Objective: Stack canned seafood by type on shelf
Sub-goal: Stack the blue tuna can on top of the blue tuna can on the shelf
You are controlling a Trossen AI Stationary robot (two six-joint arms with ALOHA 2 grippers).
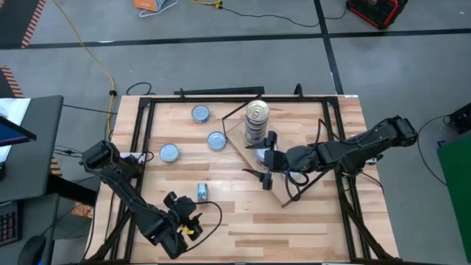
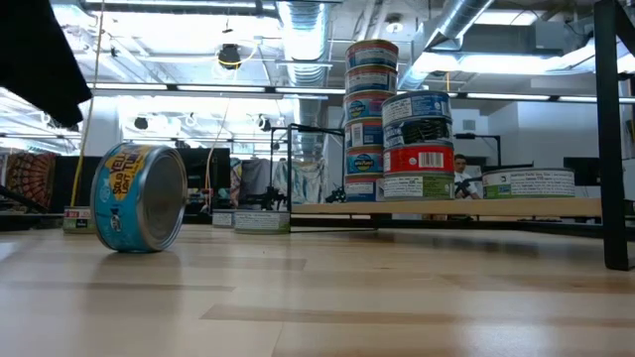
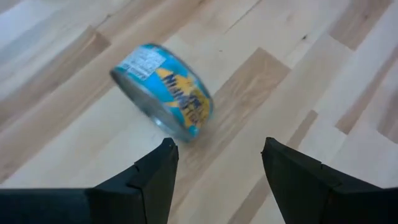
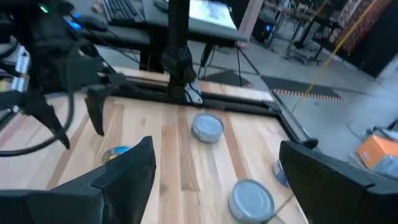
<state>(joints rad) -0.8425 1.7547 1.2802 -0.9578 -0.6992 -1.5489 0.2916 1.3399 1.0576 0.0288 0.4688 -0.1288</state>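
Blue-and-yellow labelled, one tin of canned seafood [image 1: 202, 192] stands on its edge on the plank tabletop [image 1: 294, 221], just beyond the left gripper [image 1: 189, 218] at the near left; in the left wrist view this tin [image 3: 165, 92] lies apart from the two dark fingers [image 3: 153, 174], which stand parted with bare wood between them and hold nothing. Three further tins lie flat, silver lids up, on the far left of the table: one near the far edge [image 1: 200, 113], one toward the centre [image 1: 216, 140], one nearer the left edge [image 1: 169, 153]. On the shelf [image 1: 313, 158], a light-wood board in a thin dark frame set at an angle right of centre, a tall stack of tins [image 1: 257, 118] rises at its far corner; the low view shows a taller blue-labelled column [image 2: 371, 119] beside a shorter stack with a red-labelled tin [image 2: 418, 144], and a single low tin [image 2: 528, 182] farther right on the shelf. Reaching in from the right, the right gripper [image 1: 266, 165] hangs over the shelf's left part, just near of the stack, its fingers [image 4: 127, 171] spread wide and empty. Open wood runs along the table's near edge between the two arms.
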